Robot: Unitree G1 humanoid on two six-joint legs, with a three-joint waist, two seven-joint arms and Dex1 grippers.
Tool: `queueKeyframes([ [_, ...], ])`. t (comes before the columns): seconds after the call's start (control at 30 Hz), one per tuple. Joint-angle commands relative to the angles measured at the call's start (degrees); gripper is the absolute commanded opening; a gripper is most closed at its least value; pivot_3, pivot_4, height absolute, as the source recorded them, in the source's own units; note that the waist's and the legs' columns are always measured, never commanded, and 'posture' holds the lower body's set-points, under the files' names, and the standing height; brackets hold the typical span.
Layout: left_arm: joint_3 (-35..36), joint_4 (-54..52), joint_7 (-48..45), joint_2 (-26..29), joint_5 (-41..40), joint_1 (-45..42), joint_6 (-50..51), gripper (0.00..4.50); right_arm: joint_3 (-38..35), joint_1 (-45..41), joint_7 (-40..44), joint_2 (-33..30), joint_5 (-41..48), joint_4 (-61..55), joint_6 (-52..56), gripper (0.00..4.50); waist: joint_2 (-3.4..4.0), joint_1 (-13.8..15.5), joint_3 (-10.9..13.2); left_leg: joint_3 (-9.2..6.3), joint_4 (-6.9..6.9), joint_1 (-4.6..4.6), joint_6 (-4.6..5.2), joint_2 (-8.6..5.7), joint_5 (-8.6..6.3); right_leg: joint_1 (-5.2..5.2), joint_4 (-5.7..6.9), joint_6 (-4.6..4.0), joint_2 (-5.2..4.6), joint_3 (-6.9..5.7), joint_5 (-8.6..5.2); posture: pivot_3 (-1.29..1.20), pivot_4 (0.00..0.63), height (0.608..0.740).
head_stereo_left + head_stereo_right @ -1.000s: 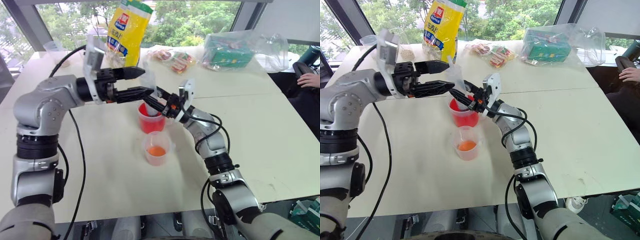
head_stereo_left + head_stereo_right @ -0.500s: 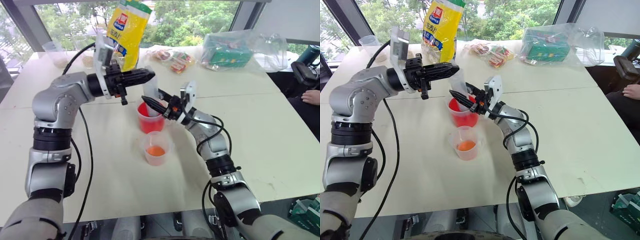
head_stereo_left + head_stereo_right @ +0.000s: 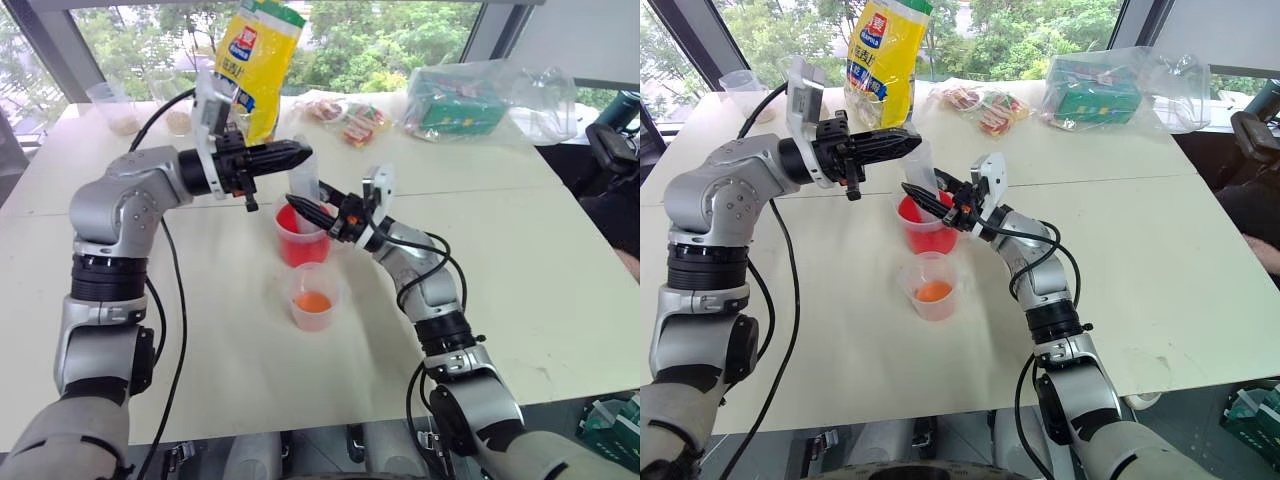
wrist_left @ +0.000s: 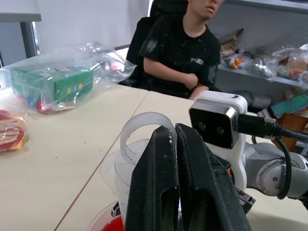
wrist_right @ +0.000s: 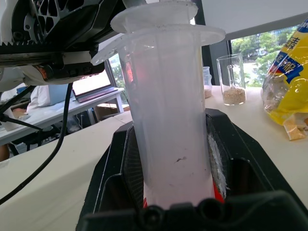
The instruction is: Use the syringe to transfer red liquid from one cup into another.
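Note:
The clear syringe [image 3: 304, 181] stands upright in the larger cup of red liquid [image 3: 298, 246] at mid-table, its tip hidden inside the cup. My right gripper [image 3: 306, 208] is shut on the syringe barrel [image 5: 171, 120] just above the cup rim. My left gripper [image 3: 301, 152] points level across the syringe's top, shut, fingertips against the plunger's clear ring [image 4: 144, 126]. Whether they pinch the ring I cannot tell. The plunger sits fully in the barrel. The smaller cup [image 3: 313, 298] with orange-red liquid low down stands just in front of the larger one.
A yellow bag [image 3: 255, 60], snack packets [image 3: 350, 120] and a bagged green box [image 3: 455, 100] line the far side. Clear cups with brown grains [image 3: 120, 108] stand far left. A person [image 4: 183, 43] sits beyond the table's right edge.
My left gripper stood open around the syringe's top a second ago and has shut there, its elbow lifting. The right gripper and both cups have stayed put.

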Motion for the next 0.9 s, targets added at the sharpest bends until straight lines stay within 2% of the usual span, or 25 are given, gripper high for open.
queueKeyframes([
  [0.03,1.91,-1.22,1.08,-0.12,-0.43,-3.69,-1.32,0.02,2.15,-0.45,1.51,0.82,0.14,-2.09,0.44,1.44,0.0,0.0,0.0,0.0,0.0,0.0,0.0,0.0,0.0,0.0,0.0,0.0,0.0,0.0,0.0,0.0,0.15,0.74],
  [0.9,4.31,3.52,2.61,-0.2,0.93,-10.63,-5.31,0.02,2.8,-0.49,2.56,1.38,-0.07,-0.09,0.6,1.44,0.0,0.0,0.0,0.0,0.0,-0.01,0.0,0.0,0.0,0.0,0.0,0.0,0.0,0.0,0.0,0.0,0.15,0.74],
])
